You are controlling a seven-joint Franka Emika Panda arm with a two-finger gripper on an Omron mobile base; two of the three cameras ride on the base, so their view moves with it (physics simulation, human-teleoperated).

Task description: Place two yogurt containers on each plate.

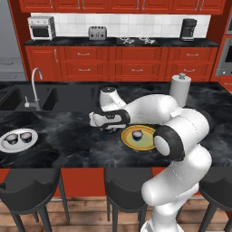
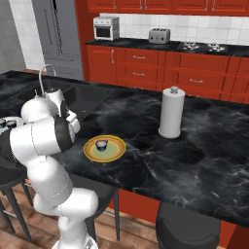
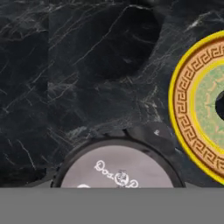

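Observation:
My gripper [image 1: 108,127] is low over the black counter, just left of the yellow plate [image 1: 129,141], shut on a yogurt container. In the hand view that cup's pale printed top [image 3: 118,168] sits right at the bottom centre, and it hides my fingertips. The yellow plate [image 3: 192,109] with its orange patterned rim lies close on the right. One yogurt container [image 1: 137,134] [image 2: 101,144] stands on the yellow plate [image 2: 116,149]. Far to the left, the white plate [image 1: 6,146] near the counter's front edge carries two yogurt containers [image 1: 12,138] [image 1: 26,136].
A paper towel roll [image 1: 180,89] [image 2: 171,113] stands upright behind the yellow plate. The sink [image 1: 27,97] with its faucet [image 1: 35,84] lies at the back left. Dark stools [image 1: 31,190] line the counter's front edge.

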